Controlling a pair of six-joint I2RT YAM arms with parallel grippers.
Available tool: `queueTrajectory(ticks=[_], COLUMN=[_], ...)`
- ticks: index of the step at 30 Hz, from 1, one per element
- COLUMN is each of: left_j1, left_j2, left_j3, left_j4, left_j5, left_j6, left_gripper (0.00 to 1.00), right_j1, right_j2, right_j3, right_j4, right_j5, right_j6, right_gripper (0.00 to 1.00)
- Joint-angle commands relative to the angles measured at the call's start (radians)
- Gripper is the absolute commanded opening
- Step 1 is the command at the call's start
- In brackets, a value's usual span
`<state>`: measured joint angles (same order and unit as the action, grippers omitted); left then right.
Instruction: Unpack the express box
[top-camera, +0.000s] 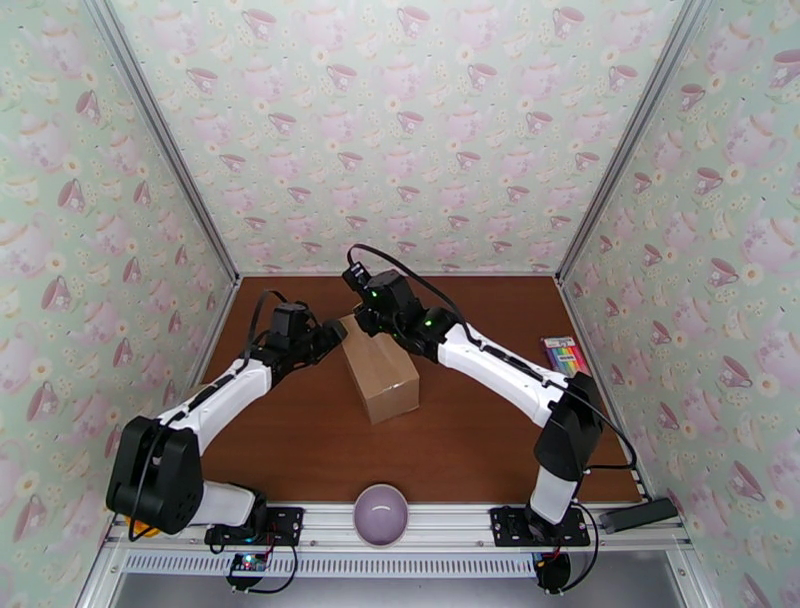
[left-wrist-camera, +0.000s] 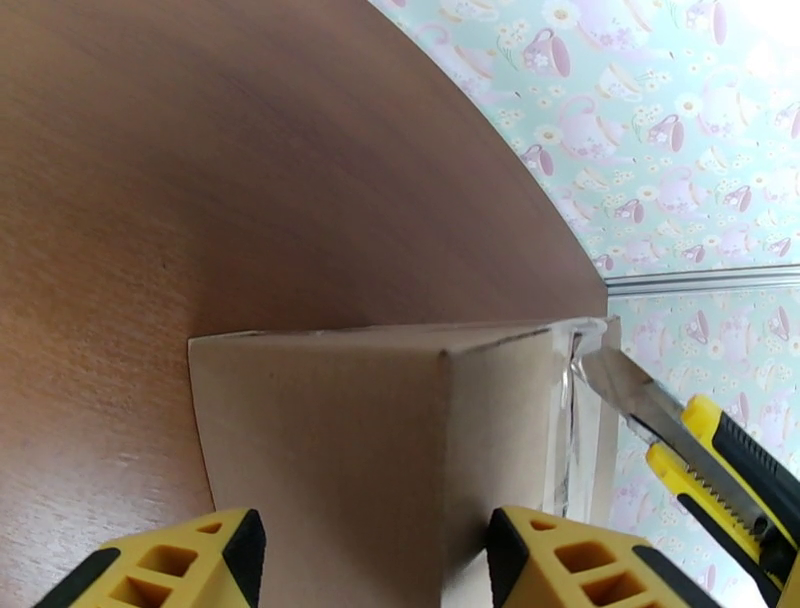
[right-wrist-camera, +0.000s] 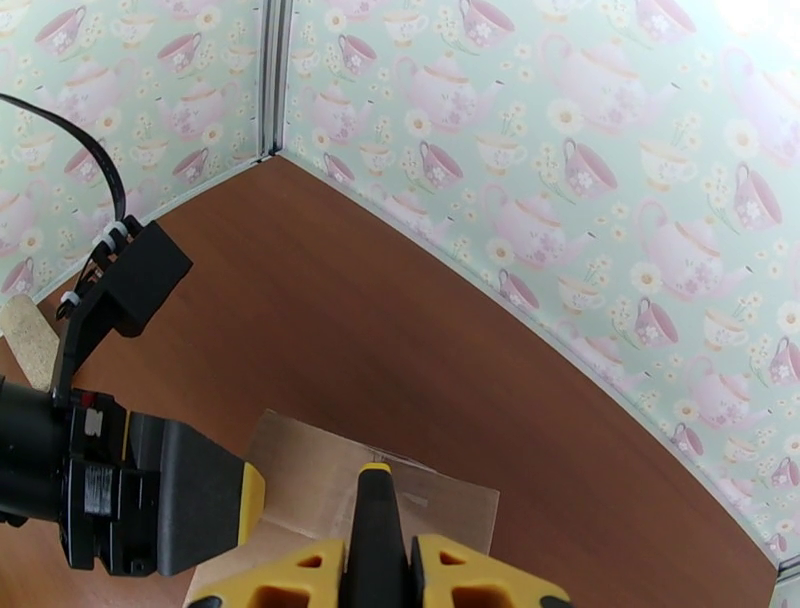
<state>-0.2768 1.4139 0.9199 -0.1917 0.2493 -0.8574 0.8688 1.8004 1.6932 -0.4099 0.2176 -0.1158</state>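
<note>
Bowl (top-camera: 381, 513): lilac, at the near edge, between the arm bases.
Express box (top-camera: 380, 372): mid-tabletop (top-camera: 470, 445), lying at an angle, flaps closed, seam taped.
Left end effector (left-wrist-camera: 375, 545): clamped across the box's far end.
Right end effector (right-wrist-camera: 378, 565): closed on yellow-black utility knife (left-wrist-camera: 700, 440); blade tip against the taped end seam.

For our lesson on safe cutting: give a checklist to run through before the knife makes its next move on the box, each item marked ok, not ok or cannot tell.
1. Utility knife clamped in the right gripper: ok.
2. Blade tip at the tape on the express box end: ok.
3. Left gripper bracing the box: cannot tell; its fingers straddle it, contact unclear.
4. Those fingers apart from the blade: ok.
5. Box resting flat on the table: ok.
</note>
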Motion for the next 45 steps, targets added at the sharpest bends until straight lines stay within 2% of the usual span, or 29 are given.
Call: queueTrajectory(ticks=[1, 8, 17, 22, 28, 33, 40, 45], left_j1=[-0.009, -0.011, -0.004, 0.0, 0.008, 0.008, 0.008, 0.008], left_j2=[-0.028, -0.054, -0.02, 0.079, 0.184, 0.212, 0.226, 0.23], left_j3=[-0.025, -0.002, 0.207, 0.279, 0.305, 0.289, 0.243, 0.202], left_j4=[-0.05, -0.098, -0.27, -0.212, -0.154, -0.125, -0.093, -0.058], left_j5=[-0.015, -0.038, -0.153, -0.09, -0.025, -0.026, -0.028, -0.016], left_j6=[-0.012, 0.009, 0.184, 0.244, 0.234, 0.212, 0.166, 0.117], left_gripper=[0.65, 0.66, 0.73, 0.76, 0.78, 0.76, 0.66, 0.5], right_j1=[0.012, 0.015, 0.015, 0.015, 0.015, 0.015, 0.015, 0.015], right_j2=[0.037, 0.032, 0.025, 0.024, 0.022, 0.015, 0.004, -0.006], right_j3=[-0.026, -0.036, -0.049, -0.05, -0.051, -0.055, -0.063, -0.066], right_j4=[-0.104, -0.101, -0.097, -0.094, -0.095, -0.095, -0.093, -0.091], right_j5=[0.01, 0.016, 0.017, 0.02, 0.027, 0.026, 0.025, 0.026], right_j6=[0.025, 0.041, 0.049, 0.055, 0.06, 0.069, 0.079, 0.084], right_gripper=[0.0, 0.0, 0.0, 0.0, 0.0, 0.0, 0.0, 0.0])
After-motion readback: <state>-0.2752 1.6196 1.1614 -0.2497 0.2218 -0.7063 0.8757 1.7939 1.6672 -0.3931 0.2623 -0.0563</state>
